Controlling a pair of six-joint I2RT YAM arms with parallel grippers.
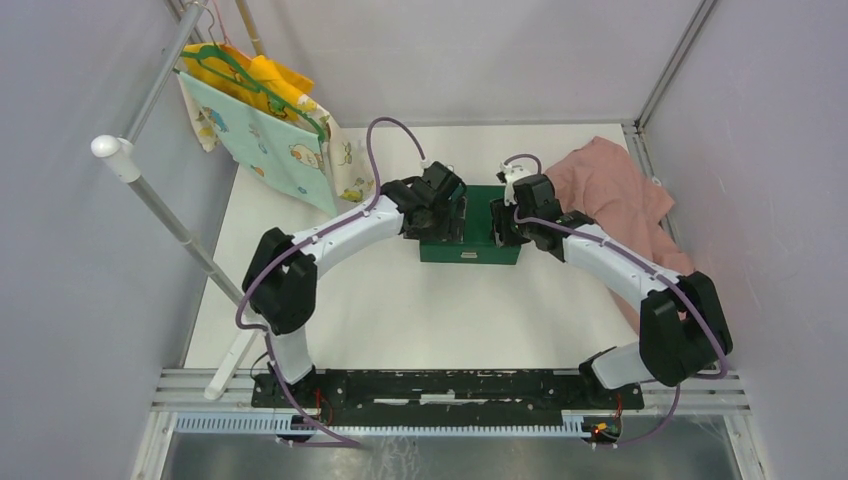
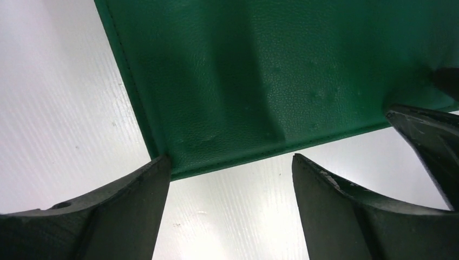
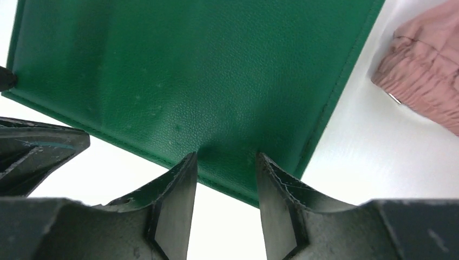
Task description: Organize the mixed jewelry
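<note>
The green box [image 1: 470, 247] stands shut at the middle of the table. Its green lid fills the left wrist view [image 2: 260, 81] and the right wrist view [image 3: 189, 70]. My left gripper [image 1: 447, 213] hovers over the box's left end, jaws wide apart and empty [image 2: 231, 158]. My right gripper [image 1: 508, 222] hovers over the box's right end, jaws apart by a narrower gap and empty [image 3: 225, 154], fingertips just above the lid's edge. No gold pieces or silver wire hoop show in any view; the jewelry is hidden or out of view.
A pink cloth [image 1: 620, 190] lies bunched at the right of the box, also in the right wrist view [image 3: 427, 86]. Printed cloths on a green hanger [image 1: 270, 130] hang from a white pole rack [image 1: 160, 195] at the back left.
</note>
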